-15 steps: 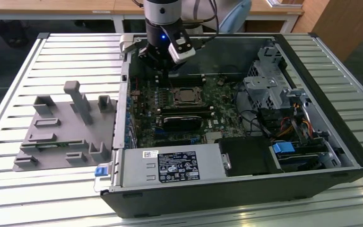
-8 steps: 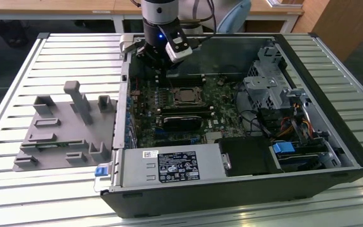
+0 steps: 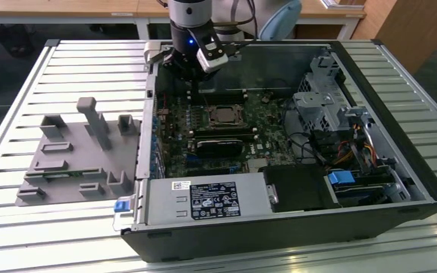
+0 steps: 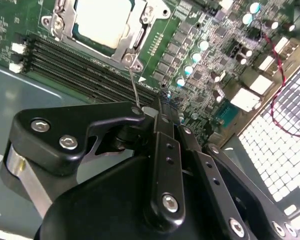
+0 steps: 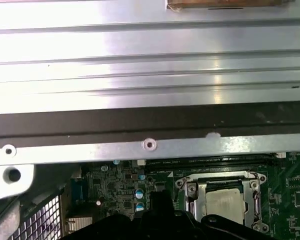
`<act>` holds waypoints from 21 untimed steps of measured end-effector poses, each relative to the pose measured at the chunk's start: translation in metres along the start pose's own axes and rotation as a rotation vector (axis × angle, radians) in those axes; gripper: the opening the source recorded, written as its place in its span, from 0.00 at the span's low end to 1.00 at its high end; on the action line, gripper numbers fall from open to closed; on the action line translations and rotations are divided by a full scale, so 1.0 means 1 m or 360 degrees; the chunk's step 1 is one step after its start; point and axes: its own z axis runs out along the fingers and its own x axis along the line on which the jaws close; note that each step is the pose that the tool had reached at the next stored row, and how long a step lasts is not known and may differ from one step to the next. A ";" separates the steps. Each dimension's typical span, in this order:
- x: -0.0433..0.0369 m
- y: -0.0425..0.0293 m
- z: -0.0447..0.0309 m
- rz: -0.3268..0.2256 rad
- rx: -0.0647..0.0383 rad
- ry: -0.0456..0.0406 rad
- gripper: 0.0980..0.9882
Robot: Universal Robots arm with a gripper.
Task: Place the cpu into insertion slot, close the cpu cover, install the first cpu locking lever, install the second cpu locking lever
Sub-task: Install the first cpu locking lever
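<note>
The cpu [image 4: 102, 20] lies in the insertion slot [image 3: 222, 115] on the green board, silvery face up. Over it lies the cpu cover [image 4: 132, 37], a metal frame flat around the chip; in the first wrist view the cpu [image 5: 225, 204] and cover [image 5: 197, 192] look the same. A thin wire locking lever [image 4: 134, 85] rises from the socket's corner, and its free end reaches my fingertips. My gripper [image 4: 152, 107] hangs shut just beside the socket, at the side toward the case's far wall. In the exterior view the gripper [image 3: 196, 94] is low inside the case.
Long black memory slots [image 4: 80, 70] run between socket and gripper. A black fan card [image 3: 218, 149] sits nearer the power supply [image 3: 203, 200]. The case's wall [image 5: 150, 145] is close behind the gripper. A drive cage [image 3: 321, 108] stands on the exterior view's right, a grey fixture [image 3: 74, 153] outside.
</note>
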 end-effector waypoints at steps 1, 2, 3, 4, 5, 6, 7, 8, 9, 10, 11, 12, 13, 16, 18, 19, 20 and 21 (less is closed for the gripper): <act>0.0001 0.0008 0.0001 0.0000 0.0000 0.0000 0.01; 0.0000 0.0013 0.0002 -0.0001 0.0000 0.0000 0.01; -0.0006 0.0016 0.0002 -0.0002 0.0000 0.0000 0.01; -0.0017 0.0017 0.0003 -0.0003 0.0000 0.0000 0.01; -0.0032 0.0018 0.0003 -0.0003 0.0000 0.0000 0.01; -0.0054 0.0020 0.0004 -0.0003 0.0000 0.0000 0.01; -0.0079 0.0022 0.0005 -0.0003 0.0000 0.0000 0.01; -0.0106 0.0023 0.0005 -0.0003 0.0000 0.0000 0.01; -0.0137 0.0025 0.0006 -0.0003 0.0000 0.0000 0.01; -0.0168 0.0028 0.0007 -0.0003 0.0000 0.0001 0.01; -0.0200 0.0030 0.0008 -0.0003 0.0000 0.0001 0.01; -0.0230 0.0032 0.0009 -0.0003 0.0000 0.0001 0.01; -0.0259 0.0034 0.0010 -0.0004 0.0000 0.0001 0.01; -0.0372 0.0041 0.0014 -0.0004 0.0000 0.0001 0.01; -0.0417 0.0045 0.0015 -0.0003 0.0000 0.0001 0.01; -0.0427 0.0045 0.0015 -0.0004 0.0000 0.0001 0.01; -0.0432 0.0045 0.0015 -0.0004 -0.0002 0.0001 0.01; -0.0433 0.0045 0.0015 -0.0004 -0.0010 0.0002 0.01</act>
